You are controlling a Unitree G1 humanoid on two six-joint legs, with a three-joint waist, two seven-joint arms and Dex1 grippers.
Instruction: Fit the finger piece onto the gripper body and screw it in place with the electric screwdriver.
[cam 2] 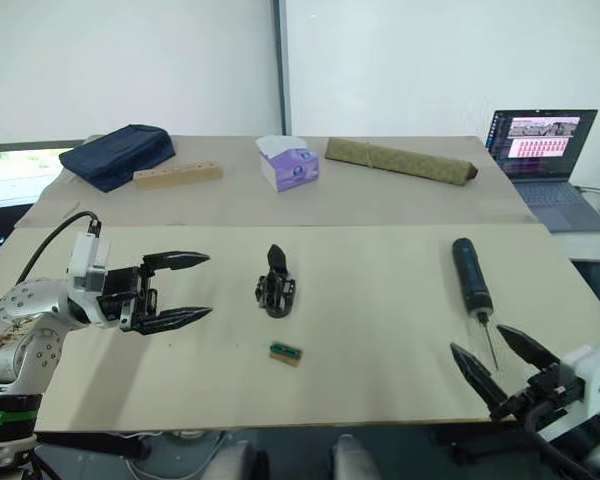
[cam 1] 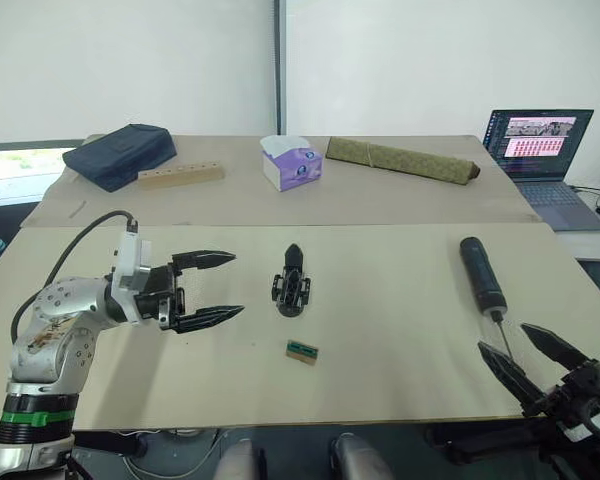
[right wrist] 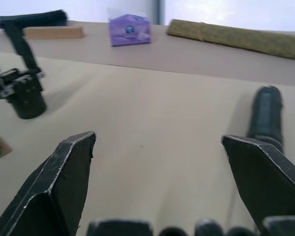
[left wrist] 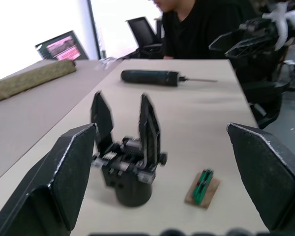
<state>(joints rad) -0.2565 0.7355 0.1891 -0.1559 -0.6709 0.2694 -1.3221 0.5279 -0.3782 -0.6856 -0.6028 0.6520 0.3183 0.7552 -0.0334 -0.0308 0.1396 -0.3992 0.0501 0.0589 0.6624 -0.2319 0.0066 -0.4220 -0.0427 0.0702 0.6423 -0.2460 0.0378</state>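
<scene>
The gripper body (cam 1: 291,282) stands mid-table on its round base, also in the left wrist view (left wrist: 130,164). Two black pointed prongs rise from it side by side; I cannot tell whether one is the finger piece. My left gripper (cam 1: 237,284) hovers open just left of it, empty and pointing at it. The electric screwdriver (cam 1: 481,275) lies at the right, its thin bit toward the table's front edge. My right gripper (cam 1: 502,338) is open and empty at the front right, just in front of the bit.
A small green-and-brown block (cam 1: 301,350) lies in front of the gripper body. On the back table are a dark bag (cam 1: 120,153), a wooden block (cam 1: 180,175), a tissue box (cam 1: 293,163) and an olive roll (cam 1: 400,160); a laptop (cam 1: 540,150) is on a separate desk to the right. A person (left wrist: 196,24) sits beyond the right end.
</scene>
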